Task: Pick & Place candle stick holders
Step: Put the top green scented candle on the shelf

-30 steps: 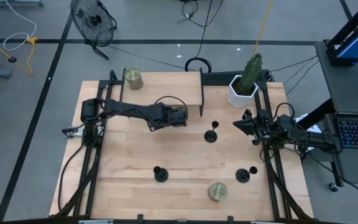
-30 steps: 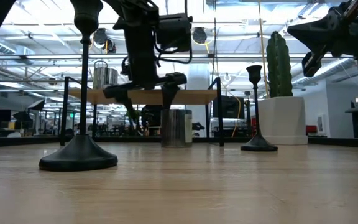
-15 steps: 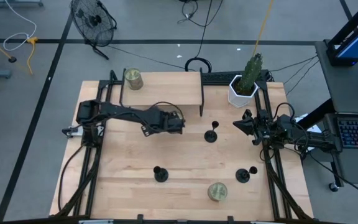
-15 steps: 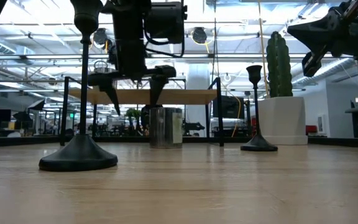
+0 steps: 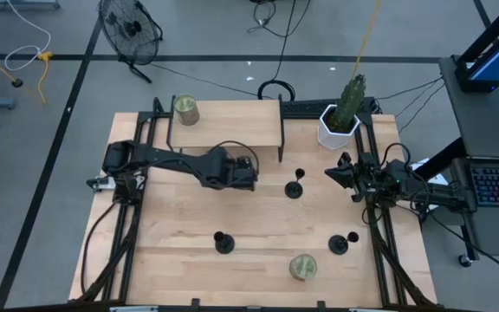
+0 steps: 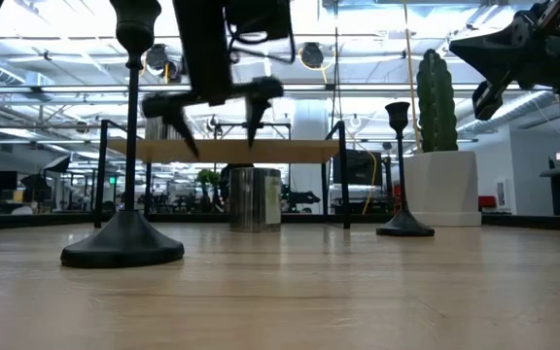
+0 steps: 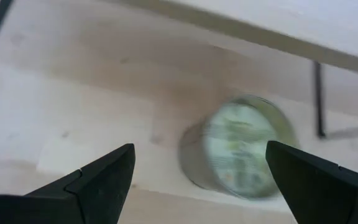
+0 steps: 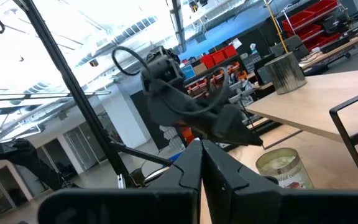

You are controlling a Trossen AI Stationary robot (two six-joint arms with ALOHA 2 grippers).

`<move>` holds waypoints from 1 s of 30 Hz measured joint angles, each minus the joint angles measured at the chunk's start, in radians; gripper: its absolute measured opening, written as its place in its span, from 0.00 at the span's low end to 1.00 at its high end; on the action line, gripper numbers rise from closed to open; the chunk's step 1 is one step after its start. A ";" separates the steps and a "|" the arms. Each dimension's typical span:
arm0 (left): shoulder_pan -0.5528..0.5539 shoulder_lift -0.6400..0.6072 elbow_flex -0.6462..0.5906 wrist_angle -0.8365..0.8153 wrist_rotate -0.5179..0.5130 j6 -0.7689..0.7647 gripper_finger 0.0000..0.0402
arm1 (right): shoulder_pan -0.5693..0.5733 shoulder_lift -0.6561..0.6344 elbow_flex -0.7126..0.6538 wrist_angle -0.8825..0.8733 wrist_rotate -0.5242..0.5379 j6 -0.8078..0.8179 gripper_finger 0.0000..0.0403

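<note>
Three black candle stick holders stand upright on their round bases on the wooden table: one mid-table (image 5: 294,186), one near the front (image 5: 223,242), one at the front right (image 5: 342,243). My left gripper (image 5: 248,174) is open and empty, raised above a greenish-gold tin (image 7: 241,146) that stands on the table under it (image 6: 254,198); its fingers (image 6: 220,131) hang clear above the tin. My right gripper (image 5: 334,176) is shut and empty, held in the air right of the mid-table holder.
A low wooden shelf on black legs (image 5: 228,121) stands at the back with a tin (image 5: 185,110) at its left end. A cactus in a white pot (image 5: 338,126) stands back right. Another tin (image 5: 302,267) stands near the front edge.
My left gripper has risen, staying open, and has gone a little toward the table's near edge, so its fingers now hang well above the tin. The tin now stands a little farther toward the table's left.
</note>
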 joint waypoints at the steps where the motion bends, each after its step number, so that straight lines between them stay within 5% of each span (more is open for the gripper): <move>1: -0.003 0.001 0.012 0.003 0.001 0.042 0.91 | 0.000 0.000 0.000 0.000 0.000 0.000 0.00; 17: 0.027 0.011 0.029 0.120 0.169 0.351 0.91 | 0.000 0.000 0.000 0.000 0.003 0.000 0.00; 30: 0.005 0.011 0.029 0.121 0.197 0.368 0.91 | 0.000 0.000 0.000 0.000 0.003 0.000 0.00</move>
